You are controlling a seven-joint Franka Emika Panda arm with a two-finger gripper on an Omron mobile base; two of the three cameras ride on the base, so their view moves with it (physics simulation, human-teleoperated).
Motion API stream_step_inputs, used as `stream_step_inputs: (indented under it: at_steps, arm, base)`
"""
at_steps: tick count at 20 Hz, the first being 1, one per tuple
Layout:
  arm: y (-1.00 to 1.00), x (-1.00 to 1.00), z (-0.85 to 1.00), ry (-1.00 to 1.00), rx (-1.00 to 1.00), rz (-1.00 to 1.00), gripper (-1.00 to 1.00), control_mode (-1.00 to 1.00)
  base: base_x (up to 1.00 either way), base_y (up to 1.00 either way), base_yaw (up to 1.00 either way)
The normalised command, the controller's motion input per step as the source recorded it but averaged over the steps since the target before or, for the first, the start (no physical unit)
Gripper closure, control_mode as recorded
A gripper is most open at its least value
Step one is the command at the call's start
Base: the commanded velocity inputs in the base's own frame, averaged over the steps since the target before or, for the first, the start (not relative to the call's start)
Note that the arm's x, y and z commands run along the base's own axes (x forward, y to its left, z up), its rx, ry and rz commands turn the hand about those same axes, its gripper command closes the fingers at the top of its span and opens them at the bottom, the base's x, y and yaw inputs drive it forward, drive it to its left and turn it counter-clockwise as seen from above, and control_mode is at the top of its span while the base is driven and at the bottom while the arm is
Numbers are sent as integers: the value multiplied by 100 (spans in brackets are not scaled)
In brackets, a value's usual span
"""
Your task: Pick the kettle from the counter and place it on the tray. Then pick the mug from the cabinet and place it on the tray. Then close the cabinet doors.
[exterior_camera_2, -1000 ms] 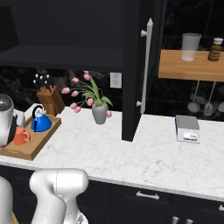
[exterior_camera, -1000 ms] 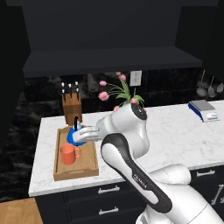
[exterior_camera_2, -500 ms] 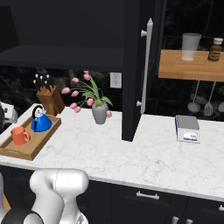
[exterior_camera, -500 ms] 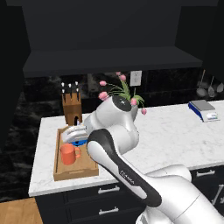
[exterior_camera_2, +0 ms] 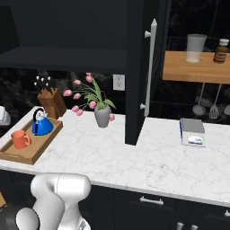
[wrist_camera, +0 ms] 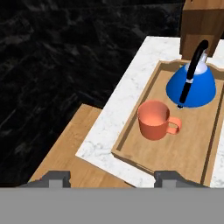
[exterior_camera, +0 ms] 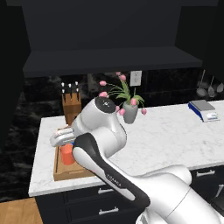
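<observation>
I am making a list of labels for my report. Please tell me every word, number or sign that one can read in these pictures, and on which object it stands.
No text can be read with certainty.
Dark lettering on the white arm: too blurred to read.
Label on the brown bottle on the wooden shelf: too small to read.
Front panel of the scale: no legible digits.
Kettle, mug, tray: no markings.

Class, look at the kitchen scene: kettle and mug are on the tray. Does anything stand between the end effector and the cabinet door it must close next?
Yes: the vase of tulips stands on the counter between the tray end, where the end effector is, and the open cabinet door.
</observation>
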Motion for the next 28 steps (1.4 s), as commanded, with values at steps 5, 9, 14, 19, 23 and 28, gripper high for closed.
stream_step_inputs:
  at_steps: [5,9,14,19,23,28]
  arm:
    - [5,0,-10,-16,0,3,100,-100]
    - [0,-3,-6,-5,-3,2,100,-100]
    - [6,-7,-10,-5,-10,0,100,-100]
    - [33,-11,-17,-35,-19,0,100,-100]
    - [26,-2,-9,-47,-21,0,100,-100]
    - [40,0,9,-37,-14,0,100,-100]
  base:
    - [0,0,0]
    - [0,0,0]
    - [0,0,0]
    - [0,0,0]
    - [0,0,0]
    - [0,0,0]
